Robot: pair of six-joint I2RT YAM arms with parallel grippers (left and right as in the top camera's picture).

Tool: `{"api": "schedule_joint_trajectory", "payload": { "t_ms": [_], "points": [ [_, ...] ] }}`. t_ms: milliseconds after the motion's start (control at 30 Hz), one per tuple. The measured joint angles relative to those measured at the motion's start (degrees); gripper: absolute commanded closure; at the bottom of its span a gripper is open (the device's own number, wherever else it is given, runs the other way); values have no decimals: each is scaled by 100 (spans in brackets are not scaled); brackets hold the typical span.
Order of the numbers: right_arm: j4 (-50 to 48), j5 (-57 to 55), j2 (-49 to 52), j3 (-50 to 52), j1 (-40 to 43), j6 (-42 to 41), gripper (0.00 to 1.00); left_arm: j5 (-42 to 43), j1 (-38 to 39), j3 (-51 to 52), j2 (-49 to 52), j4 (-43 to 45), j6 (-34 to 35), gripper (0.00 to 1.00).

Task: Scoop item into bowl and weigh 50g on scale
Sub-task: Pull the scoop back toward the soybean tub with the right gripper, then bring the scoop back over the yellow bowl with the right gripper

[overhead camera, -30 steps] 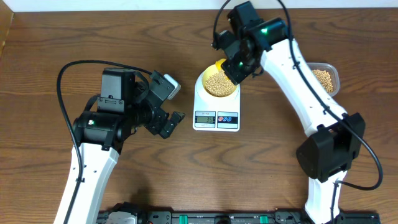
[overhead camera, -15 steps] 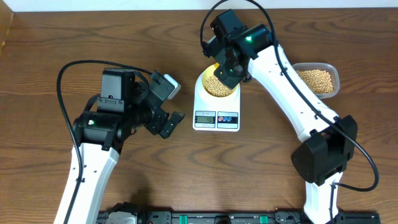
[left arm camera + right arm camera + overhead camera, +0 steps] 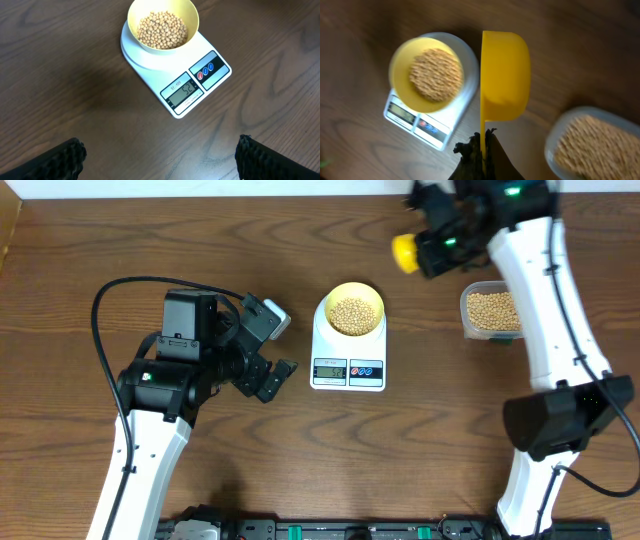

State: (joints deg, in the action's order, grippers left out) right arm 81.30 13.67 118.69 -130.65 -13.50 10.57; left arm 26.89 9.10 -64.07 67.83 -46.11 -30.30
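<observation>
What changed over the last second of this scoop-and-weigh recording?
The right pincer, shut on the yellow scoop, swung away from above the bowl toward the clear tub, and now hangs beside the tub, off the scale. Nothing was picked up or released. The bowl with its beans on the scale, the tub and the open left pincer stayed put.

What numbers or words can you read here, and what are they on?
"52" on the display of the scale; last digit a bit unsure.
The small print above the display: "SF-400".
Marks on the red button and blue button: too small to read.
The small print below the display: too small to read.
Nothing else has writing.
</observation>
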Motion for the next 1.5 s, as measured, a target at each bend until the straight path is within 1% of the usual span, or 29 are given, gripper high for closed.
{"api": "schedule_joint_trajectory", "payload": {
  "t_ms": [133, 367, 533, 600, 733, 900, 1200, 1500],
  "points": [
    [310, 46, 0, -17, 595, -114, 99, 0, 0, 0, 0, 0, 0, 2],
    [531, -59, 0, -17, 1460, -179, 99, 0, 0, 0, 0, 0, 0, 2],
    [568, -66, 0, -17, 1768, -190, 99, 0, 0, 0, 0, 0, 0, 2],
    [542, 83, 0, -17, 1784, -76, 99, 0, 0, 0, 0, 0, 0, 3],
    [354, 627, 0, -17, 1700, 184, 99, 0, 0, 0, 0, 0, 0, 2],
    [323, 1049, 33, -20, 1224, 472, 99, 0, 0, 0, 0, 0, 0, 3],
    [81, 1255, 234, -20, 96, 920, 99, 0, 0, 0, 0, 0, 0, 3],
    [68, 1257, 431, -20, -330, 1025, 99, 0, 0, 0, 0, 0, 0, 2]
  ]
}}
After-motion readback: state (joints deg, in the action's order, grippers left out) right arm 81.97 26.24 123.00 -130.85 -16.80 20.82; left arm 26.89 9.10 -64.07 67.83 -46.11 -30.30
